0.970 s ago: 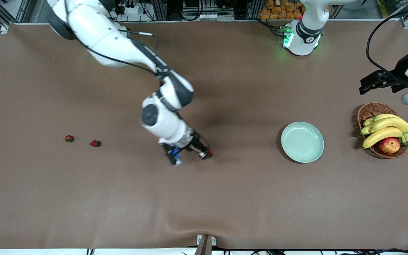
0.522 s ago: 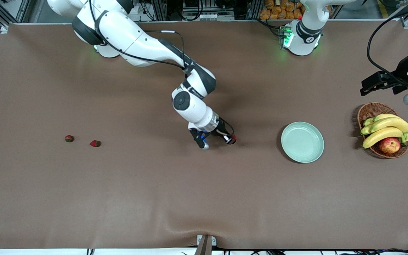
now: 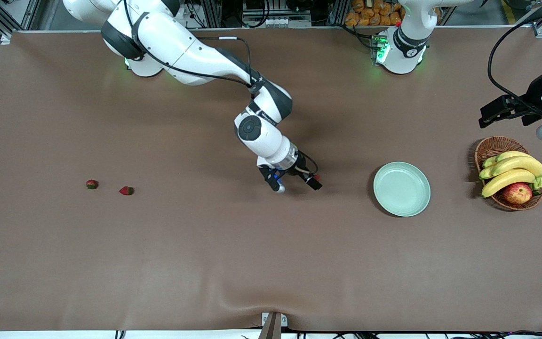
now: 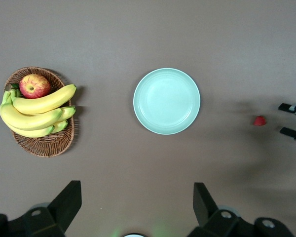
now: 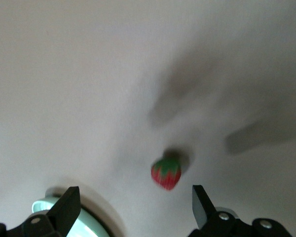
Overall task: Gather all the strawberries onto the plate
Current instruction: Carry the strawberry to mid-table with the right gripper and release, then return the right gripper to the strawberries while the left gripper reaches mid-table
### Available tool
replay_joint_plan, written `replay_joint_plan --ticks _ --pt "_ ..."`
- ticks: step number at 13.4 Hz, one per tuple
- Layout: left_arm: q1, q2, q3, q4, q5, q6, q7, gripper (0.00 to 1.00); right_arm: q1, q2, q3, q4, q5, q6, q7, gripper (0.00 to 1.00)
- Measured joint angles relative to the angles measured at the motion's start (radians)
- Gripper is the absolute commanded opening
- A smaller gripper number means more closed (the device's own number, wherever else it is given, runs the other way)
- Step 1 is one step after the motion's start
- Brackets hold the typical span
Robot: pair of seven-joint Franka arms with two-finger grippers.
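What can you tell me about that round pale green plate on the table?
The round, pale mint-green plate is shallow, with a low raised rim, and it looks plain, smooth and glossy, with no pattern. It lies flat and right side up on the brown table cover, toward the left arm's end of the table, beside the brown wicker fruit basket but apart from it. Nothing lies in it and nothing but the cover touches it. No strawberry has reached it yet.

No legible text anywhere. Small light lettering on the white right arm's wrist band (image 3: pixel 266 116) is too small to read.
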Motion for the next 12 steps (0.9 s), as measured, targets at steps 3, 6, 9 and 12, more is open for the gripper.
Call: replay_joint_plan --ticks 3,6,9,12 --pt "0.000 0.000 0.000 -0.001 0.000 0.000 0.000 1.00 -0.089 -0.018 -0.002 0.025 -0.065 -0.169 -0.003 1.00" --pt "0.000 0.000 0.000 -0.001 0.000 0.000 0.000 1.00 -0.178 -0.080 0.000 0.042 -0.087 -0.362 -0.083 1.00" --pt "0.000 0.003 0.000 -0.005 0.000 0.000 0.000 1.00 -0.273 -0.156 0.011 0.043 -0.087 -0.580 -0.259 1.00" --pt "-0.013 0.018 -0.002 -0.018 -0.001 0.004 0.001 1.00 -0.375 -0.223 0.020 0.041 -0.088 -0.757 -0.455 1.00"
